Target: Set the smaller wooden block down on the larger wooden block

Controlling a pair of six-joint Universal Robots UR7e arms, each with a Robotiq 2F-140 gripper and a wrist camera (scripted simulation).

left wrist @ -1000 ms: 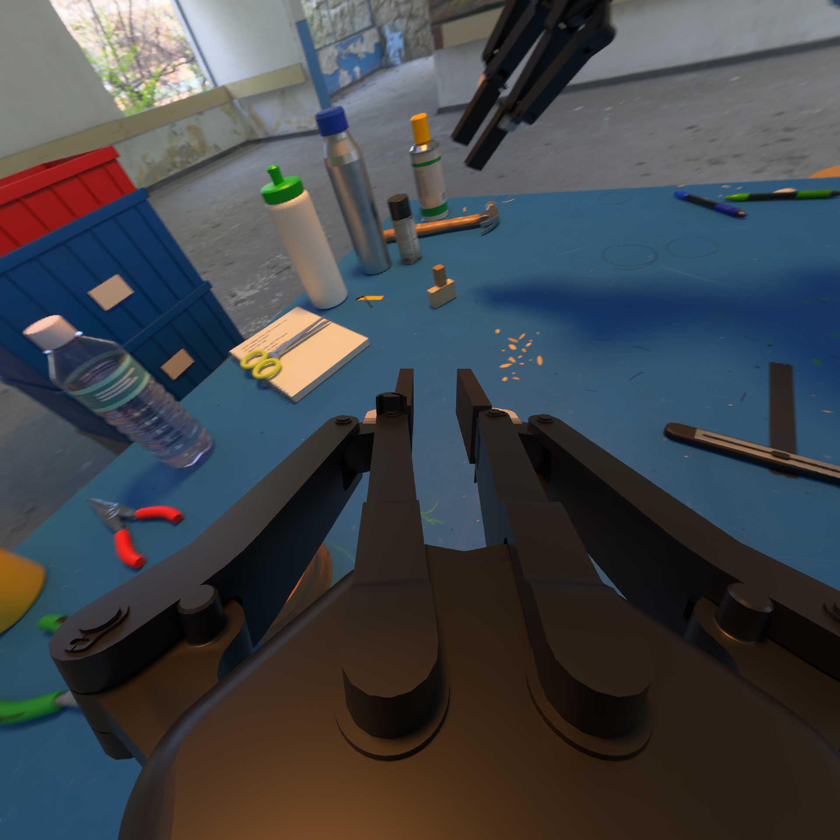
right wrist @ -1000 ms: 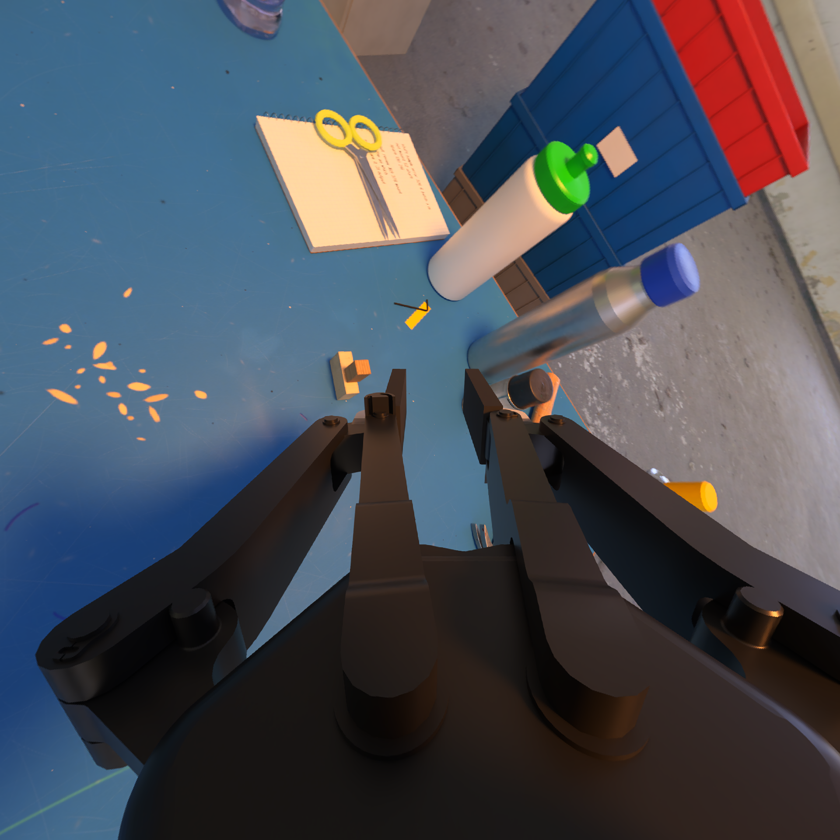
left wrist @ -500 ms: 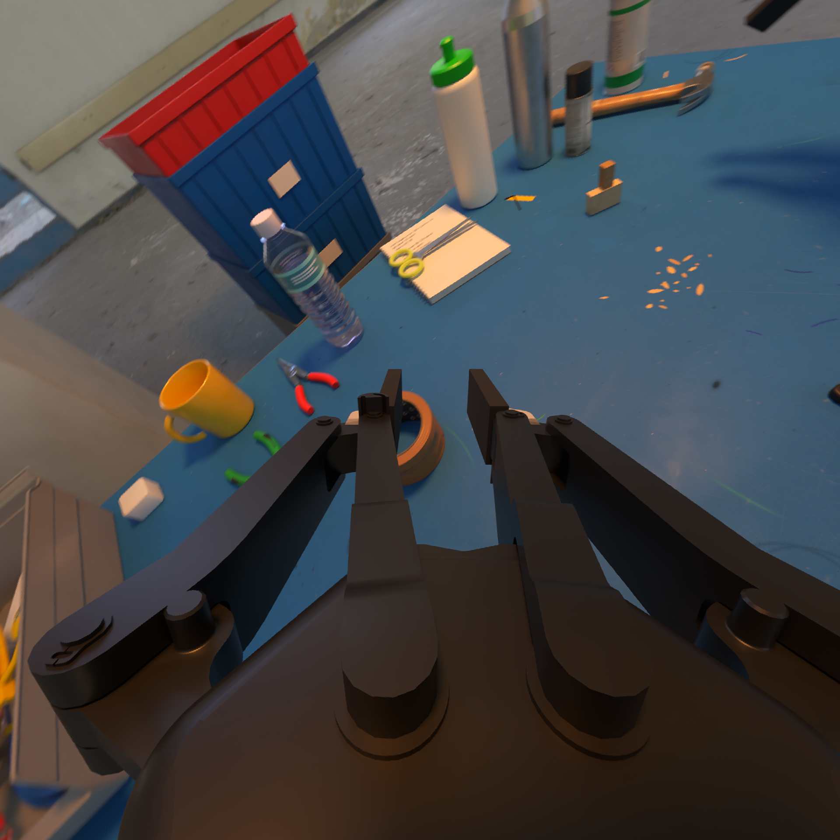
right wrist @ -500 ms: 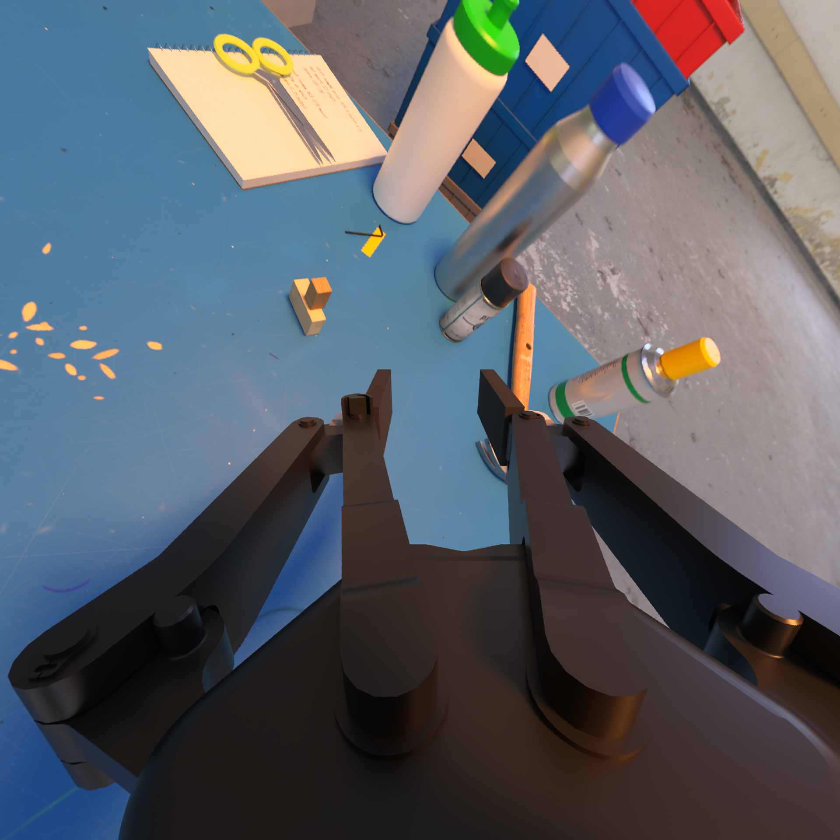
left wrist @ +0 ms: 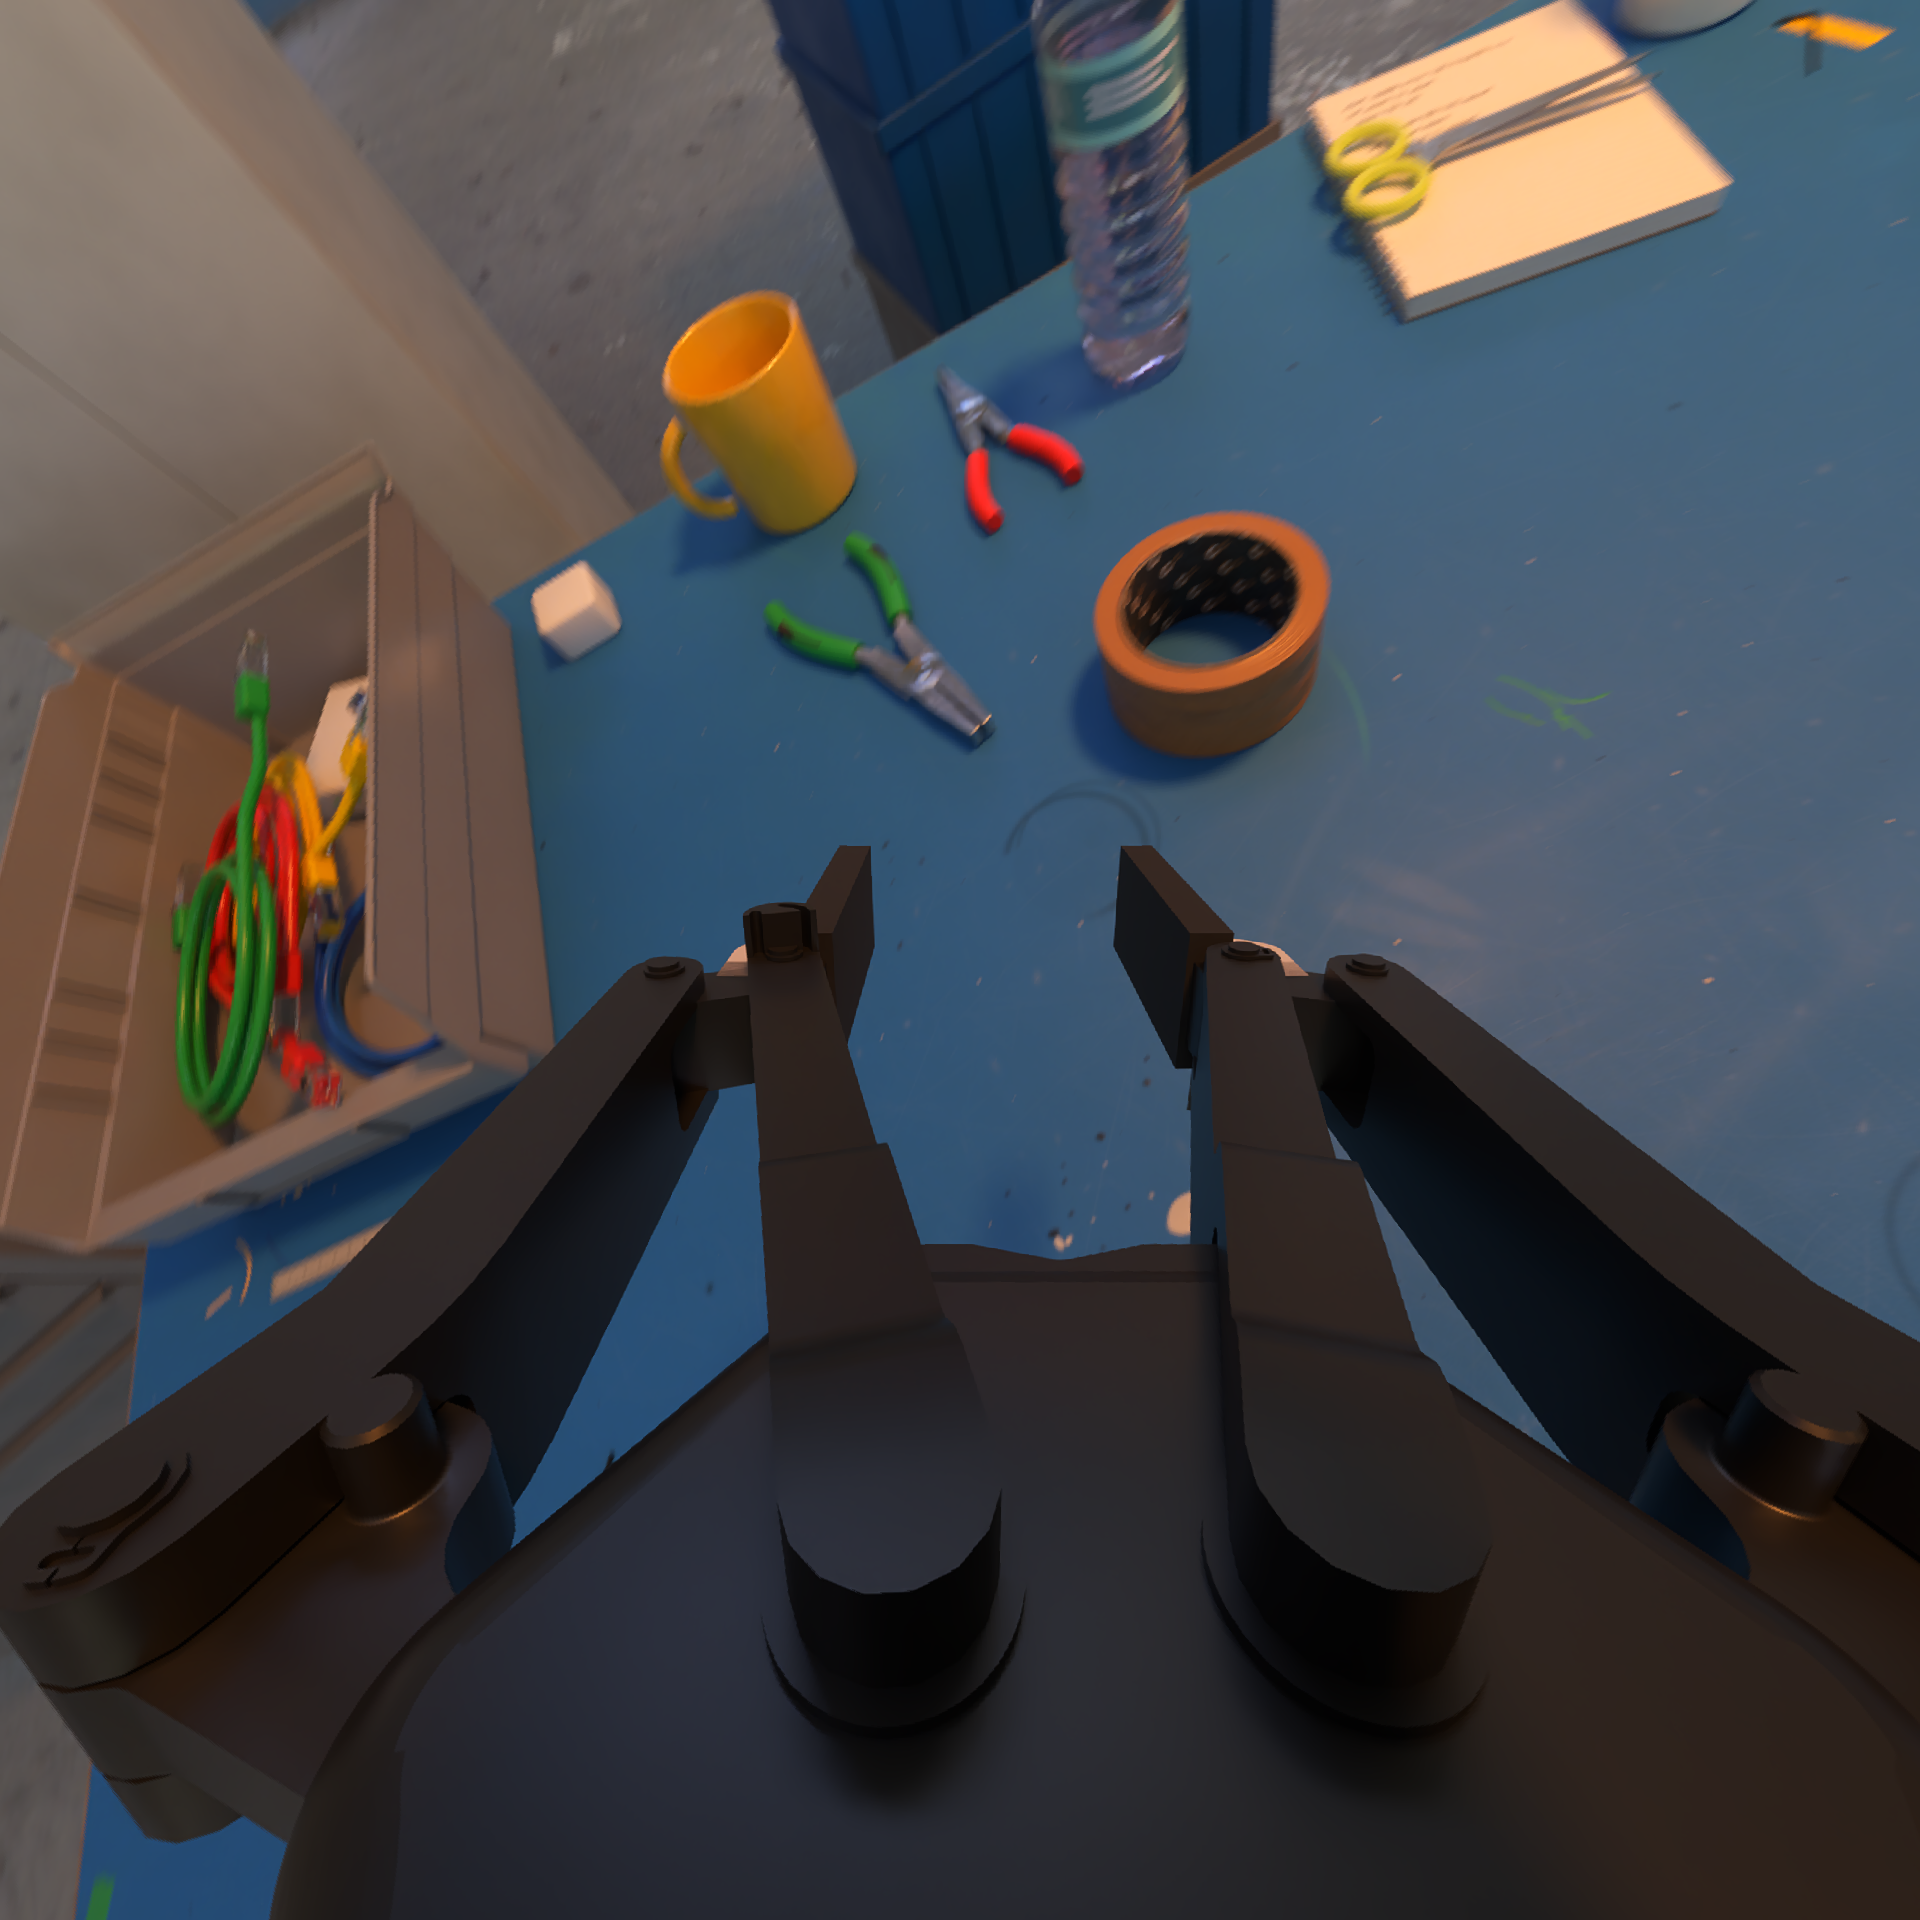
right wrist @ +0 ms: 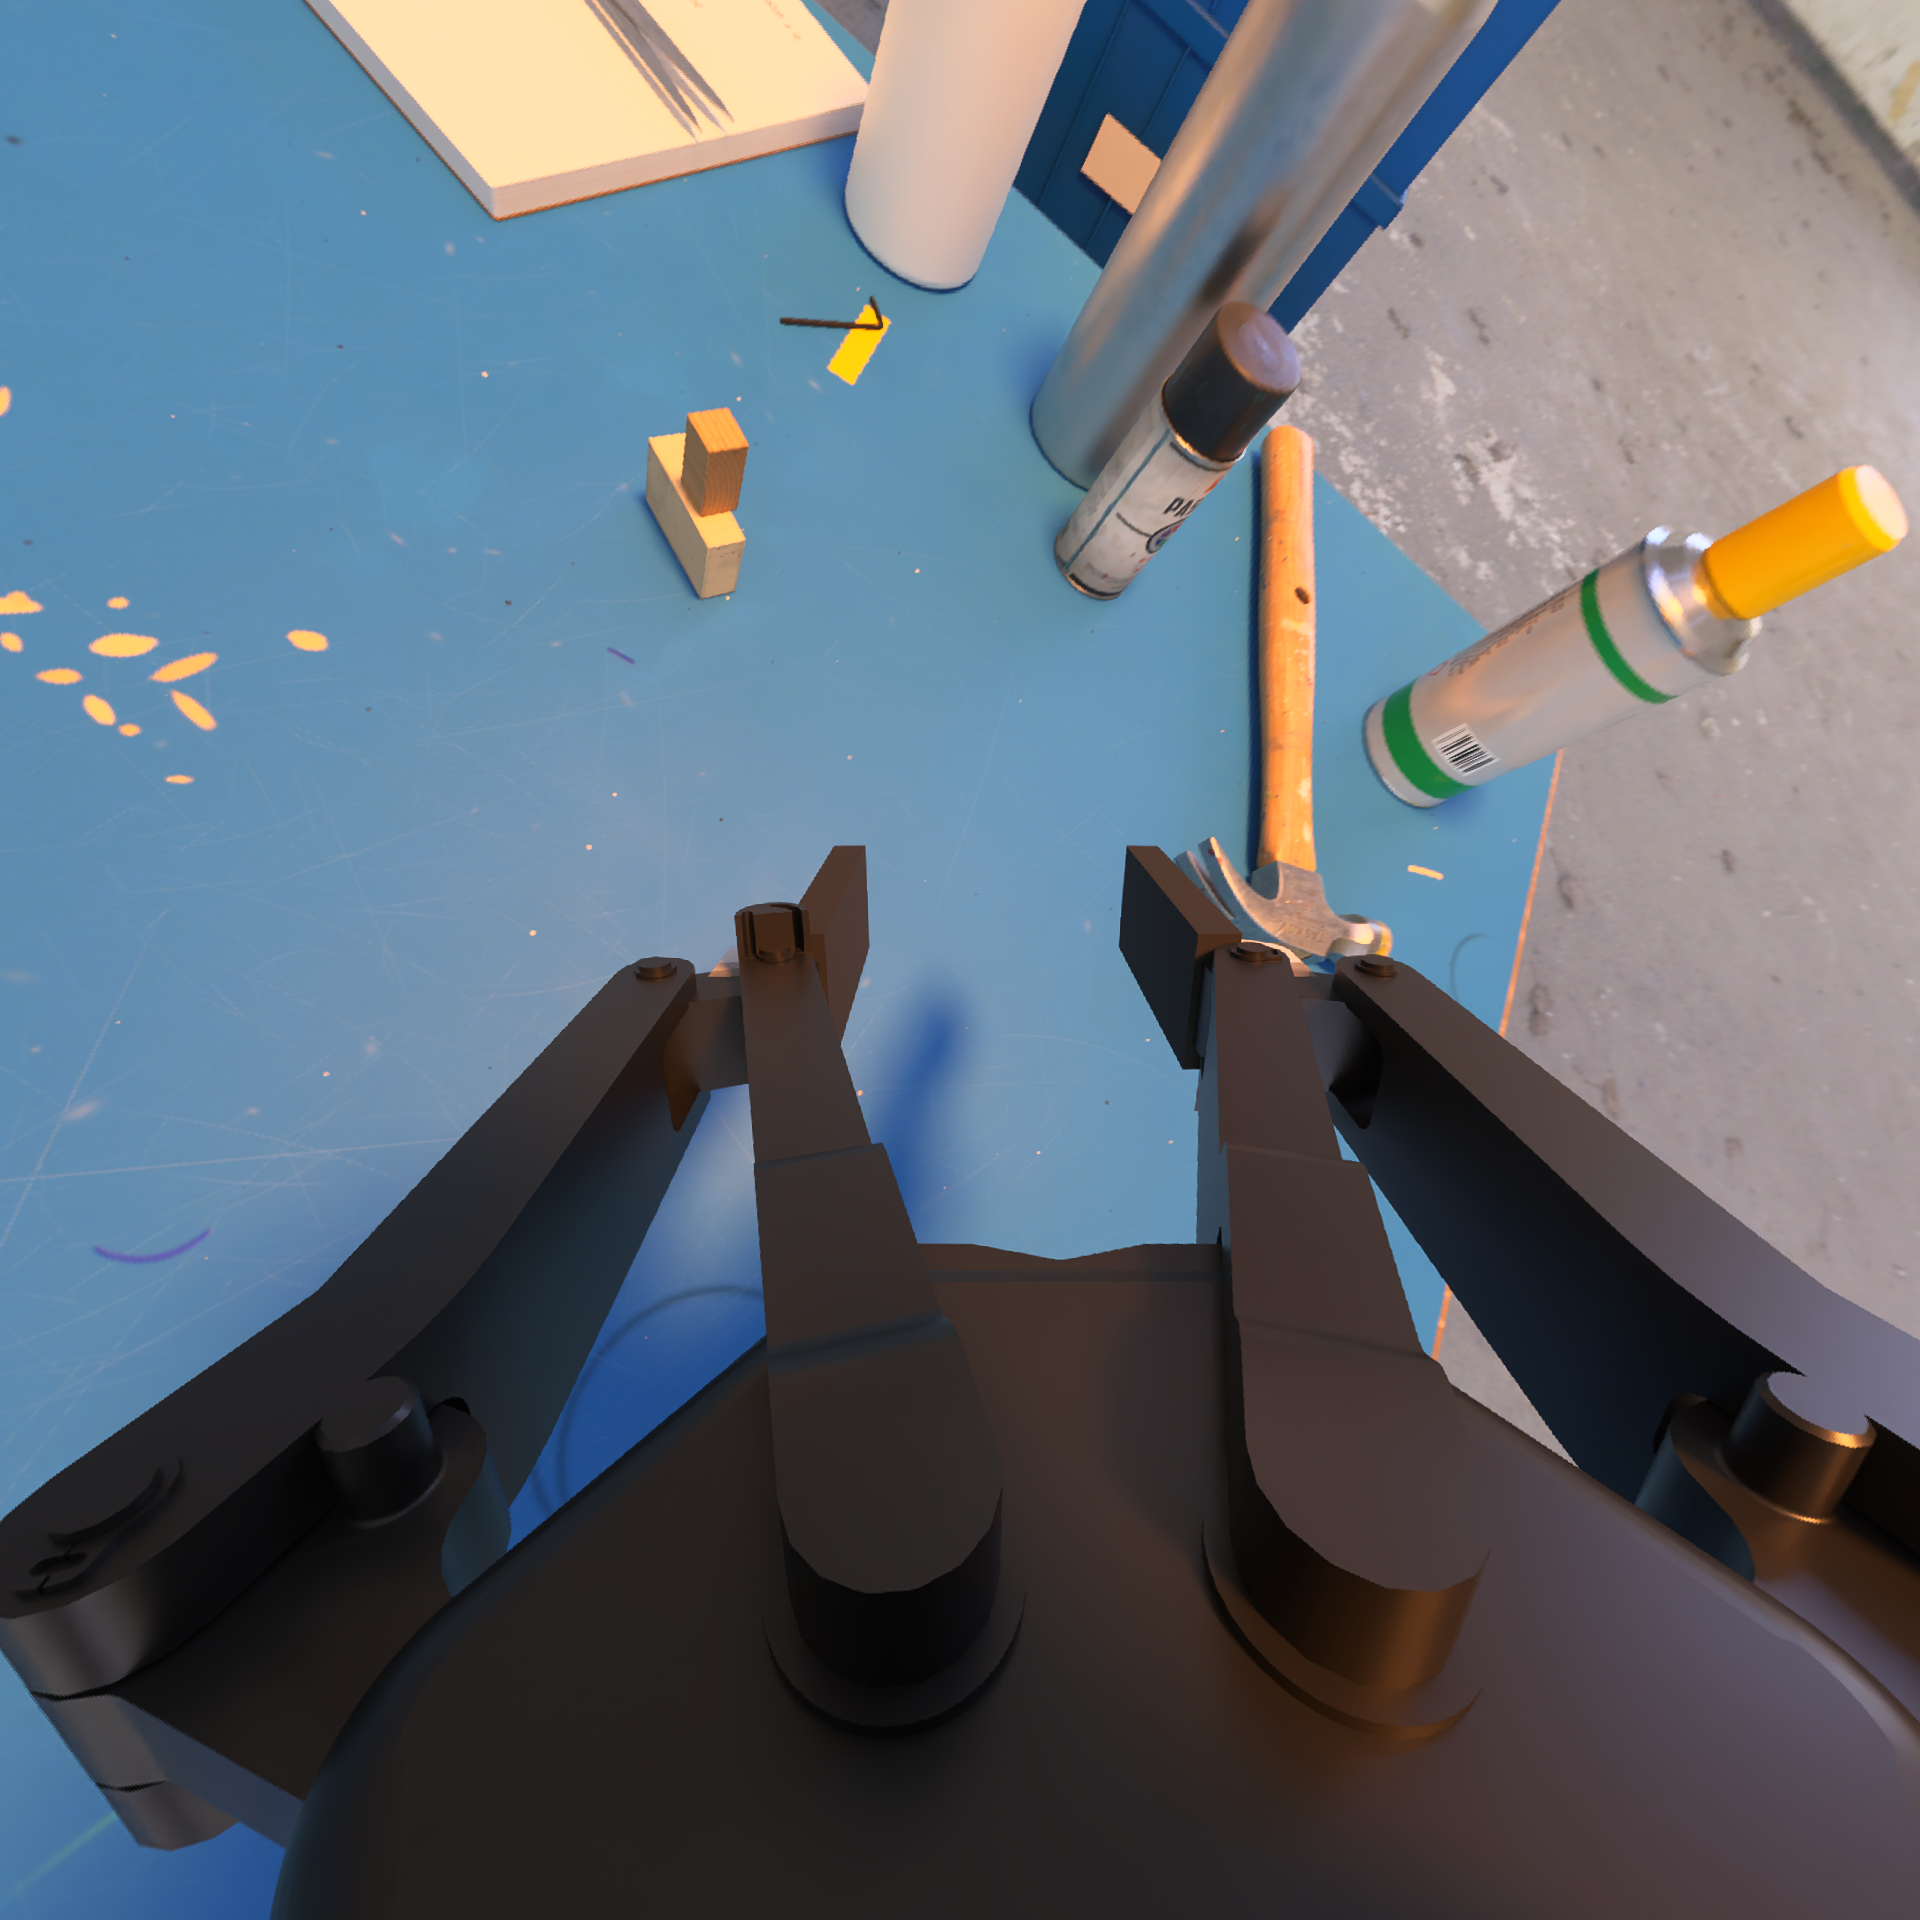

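Observation:
In the right wrist view the smaller, darker wooden block (right wrist: pixel 716 461) stands upright on the larger pale wooden block (right wrist: pixel 698 535), which lies on the blue table (right wrist: pixel 468 883). My right gripper (right wrist: pixel 992 904) is open and empty, held above the table, below and to the right of the blocks in the picture. My left gripper (left wrist: pixel 987 899) is open and empty over another part of the table; the blocks do not show in the left wrist view.
Near the blocks stand a white bottle (right wrist: pixel 951 135), a silver bottle (right wrist: pixel 1195 270), a small spray can (right wrist: pixel 1174 468), a green-banded can (right wrist: pixel 1600 655) and a hammer (right wrist: pixel 1286 644). Left wrist view: tape roll (left wrist: pixel 1210 629), yellow mug (left wrist: pixel 758 416), pliers (left wrist: pixel 883 649), water bottle (left wrist: pixel 1122 187), notepad (left wrist: pixel 1517 177), cable crate (left wrist: pixel 260 873).
Only the left arm has drawn back from the blocks. The left wrist view has swung left and down toward the tape roll and crate. Both grippers have opened a little wider.

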